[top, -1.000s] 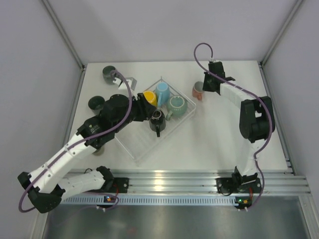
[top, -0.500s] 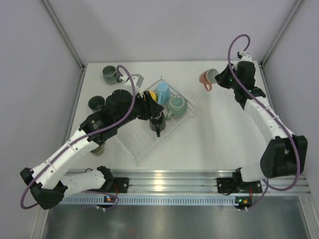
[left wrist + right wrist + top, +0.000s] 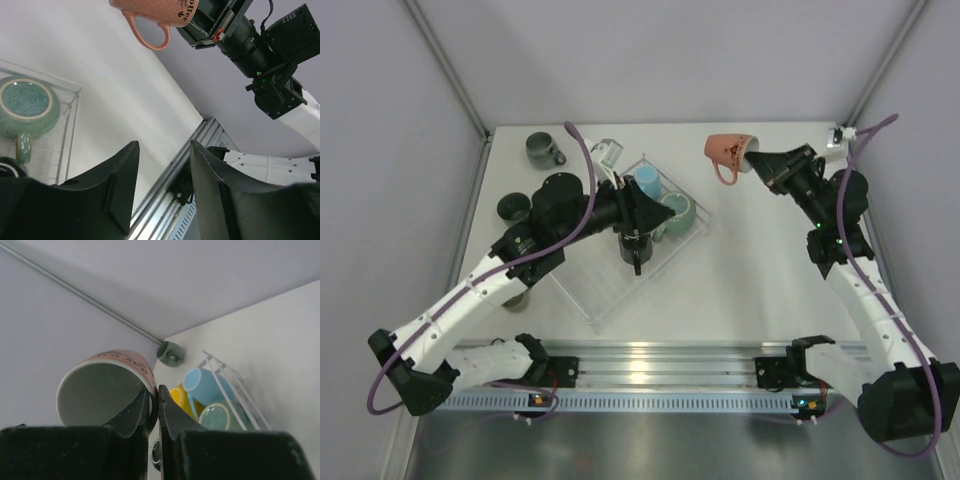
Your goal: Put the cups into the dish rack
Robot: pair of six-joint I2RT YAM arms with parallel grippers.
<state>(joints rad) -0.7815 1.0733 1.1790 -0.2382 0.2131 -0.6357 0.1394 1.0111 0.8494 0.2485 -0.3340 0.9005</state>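
My right gripper (image 3: 757, 160) is shut on the rim of the salmon pink mug (image 3: 728, 152), one finger inside and one outside (image 3: 156, 400). It holds the mug (image 3: 100, 390) tilted on its side, high above the table's far right. My left gripper (image 3: 665, 212) is open and empty (image 3: 162, 165) over the clear dish rack (image 3: 590, 290). The rack holds a light blue mug (image 3: 646, 181), a teal-green mug (image 3: 684, 212) and a black mug (image 3: 636, 245). A yellow mug (image 3: 176, 396) shows only in the right wrist view.
A dark grey-green mug (image 3: 542, 148) stands at the far left corner. Another dark mug (image 3: 513, 208) sits left of the rack. A small mug (image 3: 517, 300) is partly hidden under my left arm. The metal rail (image 3: 660, 365) runs along the near edge.
My right arm has lifted the pink mug off the table and swung it up and right. My left gripper has moved right across the rack, away from the yellow mug.
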